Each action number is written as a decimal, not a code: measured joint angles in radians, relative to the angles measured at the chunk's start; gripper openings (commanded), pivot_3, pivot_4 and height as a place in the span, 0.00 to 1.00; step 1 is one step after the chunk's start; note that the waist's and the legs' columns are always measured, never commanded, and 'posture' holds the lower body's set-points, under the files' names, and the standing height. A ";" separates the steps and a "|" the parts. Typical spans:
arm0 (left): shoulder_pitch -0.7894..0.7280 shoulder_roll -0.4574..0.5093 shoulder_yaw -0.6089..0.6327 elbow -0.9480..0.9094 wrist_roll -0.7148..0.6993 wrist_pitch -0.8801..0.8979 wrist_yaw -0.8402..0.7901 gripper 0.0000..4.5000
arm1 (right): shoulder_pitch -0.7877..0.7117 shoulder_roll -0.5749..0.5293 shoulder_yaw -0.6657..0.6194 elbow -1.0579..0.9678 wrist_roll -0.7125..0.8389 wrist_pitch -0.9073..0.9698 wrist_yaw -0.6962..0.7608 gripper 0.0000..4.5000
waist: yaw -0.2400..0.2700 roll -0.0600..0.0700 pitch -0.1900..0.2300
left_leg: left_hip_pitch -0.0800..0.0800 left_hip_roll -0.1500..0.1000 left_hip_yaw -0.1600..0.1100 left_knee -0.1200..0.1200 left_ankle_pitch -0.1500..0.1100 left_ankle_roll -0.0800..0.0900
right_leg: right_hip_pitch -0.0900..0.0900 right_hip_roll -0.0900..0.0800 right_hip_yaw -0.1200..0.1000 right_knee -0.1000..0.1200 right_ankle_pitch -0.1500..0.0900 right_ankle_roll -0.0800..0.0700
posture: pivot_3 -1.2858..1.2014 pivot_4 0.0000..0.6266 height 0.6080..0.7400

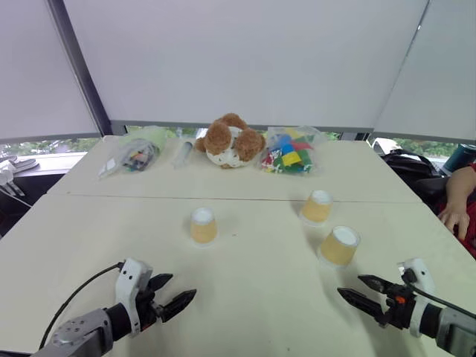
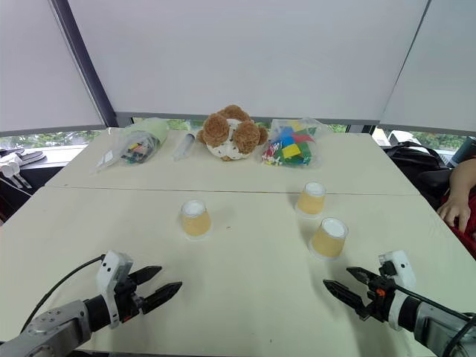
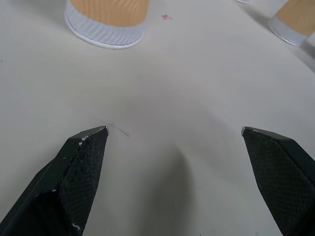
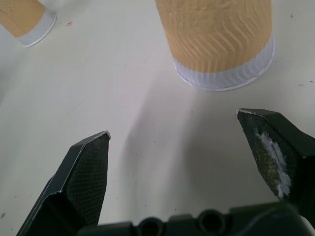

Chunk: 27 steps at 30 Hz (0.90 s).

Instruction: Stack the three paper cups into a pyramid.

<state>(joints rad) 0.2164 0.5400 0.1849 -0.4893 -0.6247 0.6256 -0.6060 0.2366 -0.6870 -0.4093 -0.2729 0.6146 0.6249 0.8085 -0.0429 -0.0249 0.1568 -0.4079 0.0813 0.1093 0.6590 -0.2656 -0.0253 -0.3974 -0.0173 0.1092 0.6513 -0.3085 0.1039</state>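
Three tan paper cups stand upside down and apart on the cream table (image 1: pixel 253 312): one left of centre (image 1: pixel 203 225), one at the far right (image 1: pixel 317 206), one nearer on the right (image 1: pixel 340 246). No cup rests on another. My left gripper (image 1: pixel 184 285) hovers open near the front edge, short of the left cup (image 3: pixel 106 19), with nothing between its fingers. My right gripper (image 1: pixel 349 285) is open too, empty, and points at the near right cup (image 4: pixel 216 39), which stands just past its fingertips. Off to the side beyond it is another cup (image 4: pixel 24 19).
At the back of the table lie a brown teddy bear (image 1: pixel 229 140), a clear bag of coloured blocks (image 1: pixel 288 152) and a second clear bag (image 1: pixel 134 152). A person's hand (image 1: pixel 455 216) rests at the right edge. A seam crosses the table behind the cups.
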 measured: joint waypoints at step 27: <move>-0.214 0.147 0.107 0.078 0.001 -0.022 -0.057 0.99 | -0.034 -0.107 -0.005 -0.072 0.018 0.072 0.028 1.00 | 0.006 0.000 0.000 | 0.000 -0.001 -0.002 0.000 0.000 0.000 | 0.001 -0.001 -0.002 0.000 0.000 0.000 | 0.52 0.24 1.00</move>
<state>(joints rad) 0.0024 0.6869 0.2919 -0.4115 -0.6240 0.6036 -0.6627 0.2030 -0.7945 -0.4141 -0.3450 0.6323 0.6965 0.8361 -0.0369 -0.0249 0.1569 -0.4080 0.0802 0.1078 0.6592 -0.2656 -0.0252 -0.3963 -0.0180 0.1072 0.6509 -0.3084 0.1040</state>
